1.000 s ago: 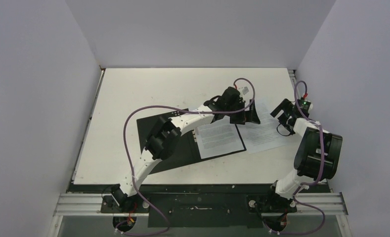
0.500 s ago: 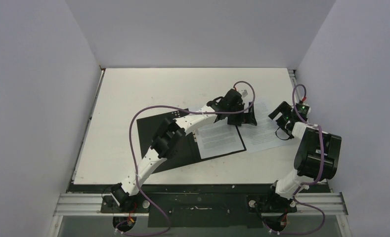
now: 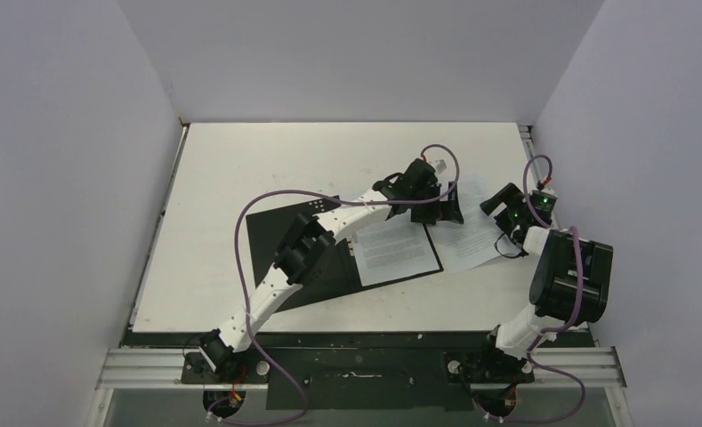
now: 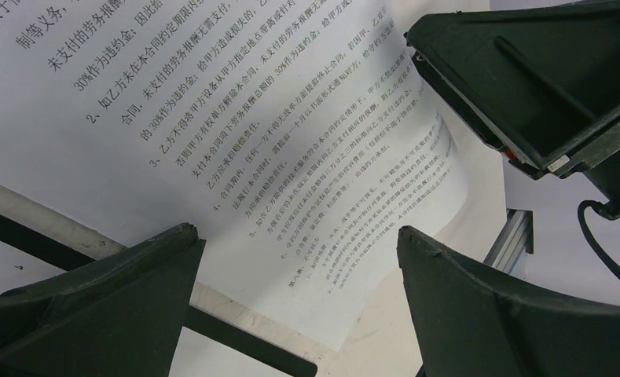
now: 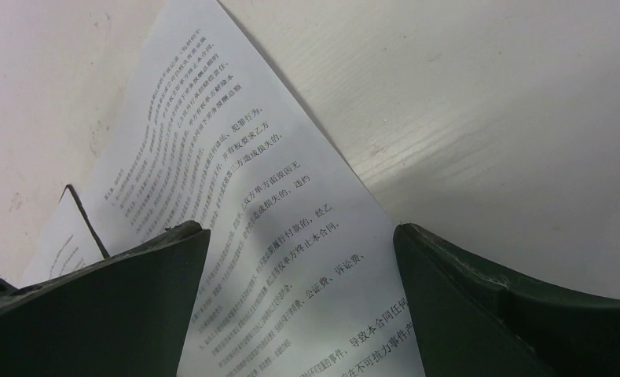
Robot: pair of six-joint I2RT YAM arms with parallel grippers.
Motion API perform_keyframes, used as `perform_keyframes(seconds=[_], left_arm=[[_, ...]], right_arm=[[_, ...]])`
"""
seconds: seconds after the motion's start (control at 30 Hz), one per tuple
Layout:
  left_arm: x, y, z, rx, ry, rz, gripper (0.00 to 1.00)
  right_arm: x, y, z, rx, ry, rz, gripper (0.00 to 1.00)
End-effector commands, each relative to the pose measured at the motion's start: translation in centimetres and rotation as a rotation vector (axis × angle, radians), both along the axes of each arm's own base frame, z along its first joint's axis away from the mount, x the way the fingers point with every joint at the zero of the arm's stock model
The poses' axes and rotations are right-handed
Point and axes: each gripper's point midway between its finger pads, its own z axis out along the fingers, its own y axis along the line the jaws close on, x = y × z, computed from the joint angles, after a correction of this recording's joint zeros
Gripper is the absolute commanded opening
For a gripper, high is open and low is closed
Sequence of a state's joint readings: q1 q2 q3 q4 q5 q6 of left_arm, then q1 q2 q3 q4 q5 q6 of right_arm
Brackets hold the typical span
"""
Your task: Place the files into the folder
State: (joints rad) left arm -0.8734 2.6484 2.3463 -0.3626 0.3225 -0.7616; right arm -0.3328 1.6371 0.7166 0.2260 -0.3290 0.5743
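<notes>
- Fingers of left gripper spread wide, hovering over loose white printed paper sheet on white table.
- right gripper fingers spread wide too, above same sheet.
- second printed sheet lying inside open black flat folder.

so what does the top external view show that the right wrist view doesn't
Only the top external view shows the open black folder whole, a sheet lying on its right half, and the left end effector near its far right corner. Only the right wrist view shows the print on the loose sheet as lines of characters, between the fingers of the open right end effector. Both show that loose sheet lying on the white table beside the folder.
</notes>
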Motion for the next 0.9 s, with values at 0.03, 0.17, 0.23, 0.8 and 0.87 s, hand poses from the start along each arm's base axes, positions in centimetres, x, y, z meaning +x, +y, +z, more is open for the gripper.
perform_keyframes(seconds=[0.03,0.17,0.23,0.8,0.87], left_arm=[[0.1,0.4,-2.2,0.039,0.012,-0.009,0.97],[0.1,0.3,-2.3,0.035,0.019,-0.011,0.96],[0.1,0.2,-2.4,0.032,0.021,-0.013,0.96],[-0.1,0.4,-0.9,0.011,0.013,-0.033,0.96],[0.0,0.6,0.2,-0.002,-0.006,-0.037,0.96]], right_arm=[[-1.6,1.9,-2.7,0.075,0.070,0.035,0.89],[-1.6,2.4,-2.7,0.084,0.065,0.048,0.80],[-1.6,2.8,-2.6,0.089,0.063,0.060,0.76],[-1.3,3.2,-1.1,0.070,0.042,0.080,0.33],[-1.1,3.1,-0.3,0.061,0.028,0.076,0.29]])
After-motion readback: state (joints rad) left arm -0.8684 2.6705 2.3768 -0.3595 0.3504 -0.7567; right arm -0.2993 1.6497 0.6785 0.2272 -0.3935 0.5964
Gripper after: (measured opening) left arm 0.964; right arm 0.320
